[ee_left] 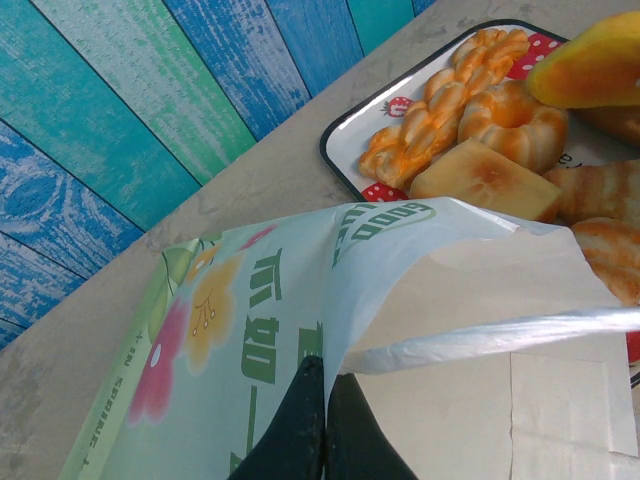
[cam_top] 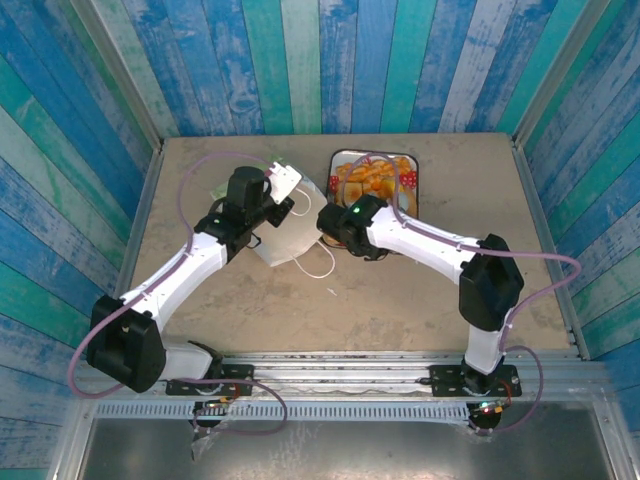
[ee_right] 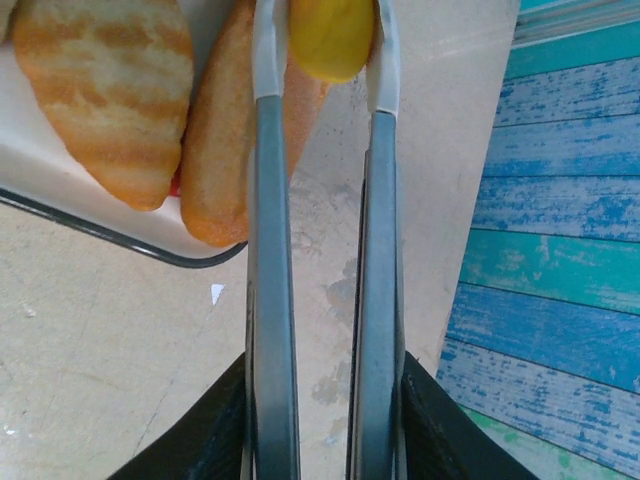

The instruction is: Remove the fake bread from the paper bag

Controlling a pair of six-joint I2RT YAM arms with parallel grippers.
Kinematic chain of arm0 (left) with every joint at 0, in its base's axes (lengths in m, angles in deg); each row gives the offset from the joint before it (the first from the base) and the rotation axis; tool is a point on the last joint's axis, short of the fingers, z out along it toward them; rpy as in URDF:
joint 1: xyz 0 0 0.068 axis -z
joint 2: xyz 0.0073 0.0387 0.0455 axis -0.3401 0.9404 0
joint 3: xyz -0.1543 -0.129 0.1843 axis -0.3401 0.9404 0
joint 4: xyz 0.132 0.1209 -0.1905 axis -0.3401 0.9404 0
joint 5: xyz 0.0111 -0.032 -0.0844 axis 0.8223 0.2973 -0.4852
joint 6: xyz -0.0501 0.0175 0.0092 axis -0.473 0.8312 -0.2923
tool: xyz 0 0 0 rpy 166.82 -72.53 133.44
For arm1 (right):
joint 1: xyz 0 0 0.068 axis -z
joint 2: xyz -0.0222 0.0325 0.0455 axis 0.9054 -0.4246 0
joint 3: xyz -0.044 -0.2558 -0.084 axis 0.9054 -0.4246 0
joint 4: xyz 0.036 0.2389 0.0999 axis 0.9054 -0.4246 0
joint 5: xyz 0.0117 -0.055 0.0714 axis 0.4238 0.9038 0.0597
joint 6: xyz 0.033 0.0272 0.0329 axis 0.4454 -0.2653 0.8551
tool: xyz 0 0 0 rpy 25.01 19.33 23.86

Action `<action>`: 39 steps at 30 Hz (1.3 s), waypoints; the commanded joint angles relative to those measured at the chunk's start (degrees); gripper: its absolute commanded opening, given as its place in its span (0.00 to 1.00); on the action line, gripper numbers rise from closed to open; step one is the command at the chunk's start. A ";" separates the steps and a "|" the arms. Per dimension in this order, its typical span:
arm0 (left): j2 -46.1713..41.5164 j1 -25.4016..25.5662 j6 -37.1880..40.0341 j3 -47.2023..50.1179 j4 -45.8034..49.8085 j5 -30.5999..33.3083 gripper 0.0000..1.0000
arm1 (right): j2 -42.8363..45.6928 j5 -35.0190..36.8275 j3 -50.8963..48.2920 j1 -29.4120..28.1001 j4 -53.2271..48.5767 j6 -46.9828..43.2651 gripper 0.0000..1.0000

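A yellow bread (ee_right: 330,35) is gripped between the fingers of the right gripper (ee_right: 320,70), just over the tray (ee_right: 100,238) rim. The bag (ee_left: 250,330) edge is pinched by the closed left gripper (ee_left: 325,380), beside the tray.

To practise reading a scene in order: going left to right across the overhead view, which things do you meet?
left arm's big black joint → white paper bag → black-rimmed tray of fake bread → right arm's big black joint
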 commanded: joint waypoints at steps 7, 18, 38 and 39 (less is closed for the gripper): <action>-0.95 0.08 -0.16 -0.22 -1.08 0.46 0.01 | 0.06 -4.24 -0.58 -2.74 1.08 0.45 0.39; -0.45 0.08 -0.02 -1.01 -0.85 0.21 0.00 | 4.64 -11.15 -1.08 -2.87 6.34 -1.75 0.39; -0.25 0.03 -0.03 -1.74 -0.39 -0.38 0.00 | 20.92 -24.44 -9.33 6.60 19.04 0.76 0.38; -0.37 0.11 0.00 -1.63 -0.40 -0.55 0.00 | 22.03 -25.88 -10.04 7.43 19.77 0.90 0.38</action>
